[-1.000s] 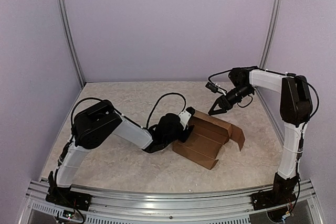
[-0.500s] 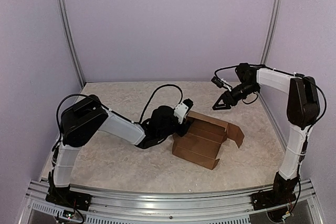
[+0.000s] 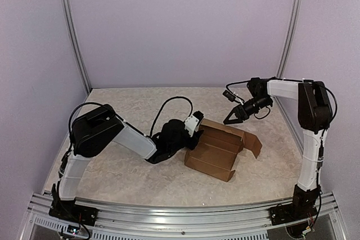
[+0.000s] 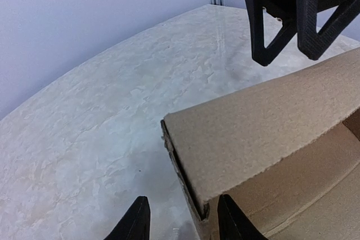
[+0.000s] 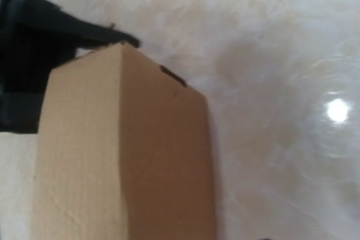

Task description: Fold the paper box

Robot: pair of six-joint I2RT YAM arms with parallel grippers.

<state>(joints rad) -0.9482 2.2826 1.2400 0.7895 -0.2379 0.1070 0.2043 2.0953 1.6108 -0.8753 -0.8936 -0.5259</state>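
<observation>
Step, likely: gripping end wall to fold. Your left gripper [image 4: 181, 220]: jaws spread, paper box [image 3: 216, 153] edge between them, unpinched. Your right gripper [image 3: 229, 120]: jaws parted, empty, box below tips. Next: close left squarely on edge.

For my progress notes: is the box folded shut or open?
Partly folded, not shut. The box has panels standing up along creases, but one flap sticks out loose on its right side.

The left arm [image 3: 132, 139] reaches low and outstretched, left gripper [image 4: 183, 218] parted, while the raised right gripper [image 3: 229, 120] points downward, jaws apart.
</observation>
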